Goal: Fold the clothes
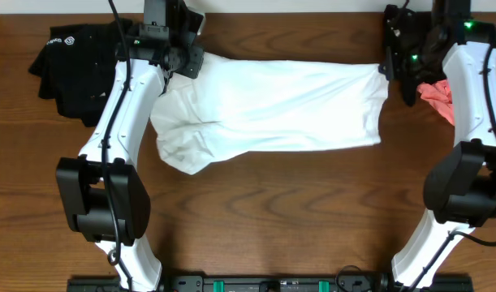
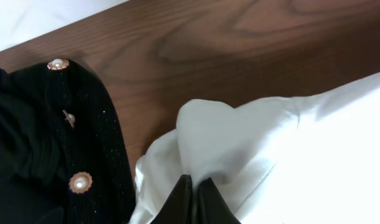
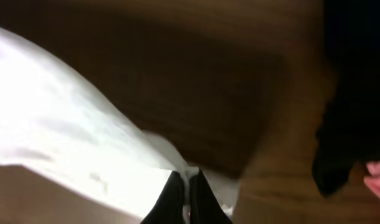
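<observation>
1. Overhead, I see the wooden tabletop (image 1: 256,211) carrying everything, with both arms reaching over it toward its far edge.
2. The white T-shirt (image 1: 280,105) is my landmark. It lies stretched sideways across the far half of the tabletop, smooth along its right part and bunched into a rumpled lobe at its left near corner.
3. A black garment pile (image 1: 69,61) sits just left of the white T-shirt. The left wrist view shows its gold-buttoned black piece (image 2: 46,143) right beside the shirt's pinched corner.
4. A pink piece (image 1: 436,96) lies just right of the white T-shirt, partly hidden behind the right arm.
5. The left end effector (image 2: 194,186) sits at the white T-shirt's far left corner, its fingers pressed together with a peak of white cloth clamped between them.
6. The right end effector (image 3: 188,180) is at the white T-shirt's far right corner. Its view is blurred, but I can see its fingers closed on the shirt's edge.
7. Three pearl-centred gold buttons (image 2: 81,182) run down the black piece.
</observation>
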